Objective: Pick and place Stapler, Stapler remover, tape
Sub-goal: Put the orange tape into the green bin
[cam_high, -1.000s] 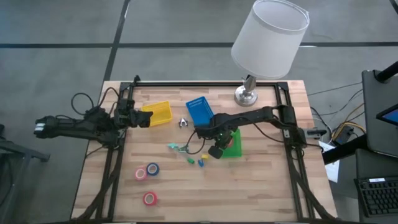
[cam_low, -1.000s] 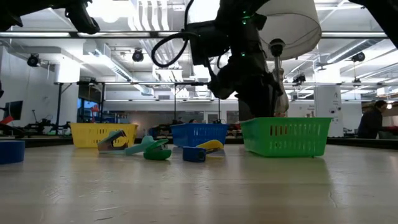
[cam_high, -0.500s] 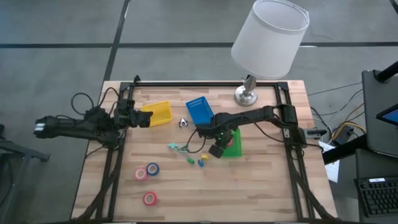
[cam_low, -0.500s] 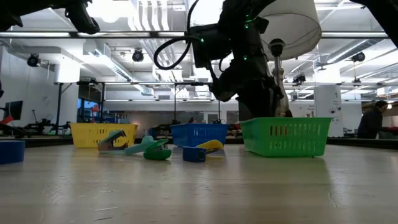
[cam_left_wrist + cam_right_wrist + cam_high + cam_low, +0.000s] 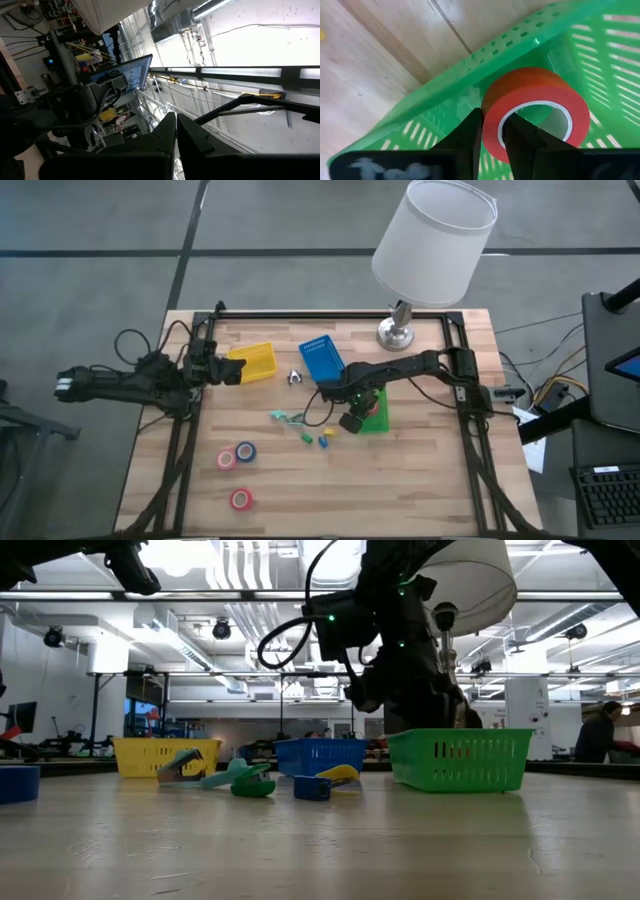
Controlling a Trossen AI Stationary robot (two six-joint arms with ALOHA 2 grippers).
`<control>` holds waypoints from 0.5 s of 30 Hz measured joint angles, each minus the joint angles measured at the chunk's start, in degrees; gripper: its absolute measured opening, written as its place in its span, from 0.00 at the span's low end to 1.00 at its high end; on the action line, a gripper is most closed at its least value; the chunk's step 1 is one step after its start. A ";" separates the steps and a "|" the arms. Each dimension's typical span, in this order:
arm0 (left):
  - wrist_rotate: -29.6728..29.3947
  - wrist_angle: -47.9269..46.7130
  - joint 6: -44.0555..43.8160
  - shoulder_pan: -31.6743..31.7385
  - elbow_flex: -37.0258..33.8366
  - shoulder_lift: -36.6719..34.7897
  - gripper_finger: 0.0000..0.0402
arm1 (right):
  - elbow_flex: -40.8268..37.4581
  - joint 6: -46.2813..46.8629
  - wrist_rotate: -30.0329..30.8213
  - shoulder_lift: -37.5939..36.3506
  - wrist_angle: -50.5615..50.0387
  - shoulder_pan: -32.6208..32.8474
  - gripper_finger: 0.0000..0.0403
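Wooden boards make up the tabletop, and a lamp with a white shade is stood at its far edge. Three little baskets are set near the middle: a yellow basket, a blue basket and a green basket. The right gripper is held over the green basket, and a red tape roll is seen between its fingers, one finger inside the pale hole and one outside on the red wall. The jaws are set narrow around that wall, but it cannot be told if the roll is truly gripped or just let go. The roll is hung right over the inside of the green basket. Three more tape rolls are laid on the near left part of the tabletop: a pink one touching a blue one, and a red one a little nearer. Small staple tools in teal, green and blue with yellow are scattered between the baskets and the rolls, and a silver one is laid between the yellow and blue baskets. The left gripper is kept by the yellow basket, jaws pressed together, nothing held.
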 joint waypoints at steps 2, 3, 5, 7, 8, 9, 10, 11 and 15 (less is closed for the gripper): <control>0.00 0.00 0.00 0.03 0.00 0.00 0.05 | -0.14 -0.06 -0.02 0.00 -0.04 -0.04 0.22; 0.00 0.00 0.02 0.03 0.00 0.00 0.05 | -0.14 -0.04 -0.02 0.00 -0.02 -0.04 0.23; 0.00 0.00 0.04 0.03 0.00 0.00 0.05 | -0.09 -0.04 -0.02 0.00 0.00 -0.04 0.25; 0.00 0.00 0.04 0.03 0.00 0.00 0.05 | -0.08 -0.04 0.02 0.00 0.00 -0.04 0.27; 0.00 0.00 0.07 0.03 0.00 0.00 0.05 | -0.08 -0.07 0.18 0.00 -0.02 -0.04 0.28; 0.00 0.00 0.07 0.03 0.00 0.00 0.05 | -0.08 -0.04 0.64 0.00 -0.12 -0.04 0.28; 0.00 -0.02 0.07 0.02 0.00 0.00 0.05 | -0.08 0.02 1.26 0.00 -0.27 -0.04 0.29; 0.00 -0.02 0.07 0.03 0.00 0.00 0.05 | -0.08 0.03 1.51 0.00 -0.35 -0.04 0.29; 0.00 -0.02 0.07 0.01 0.00 0.00 0.05 | -0.08 0.17 1.62 0.00 -0.40 -0.04 0.31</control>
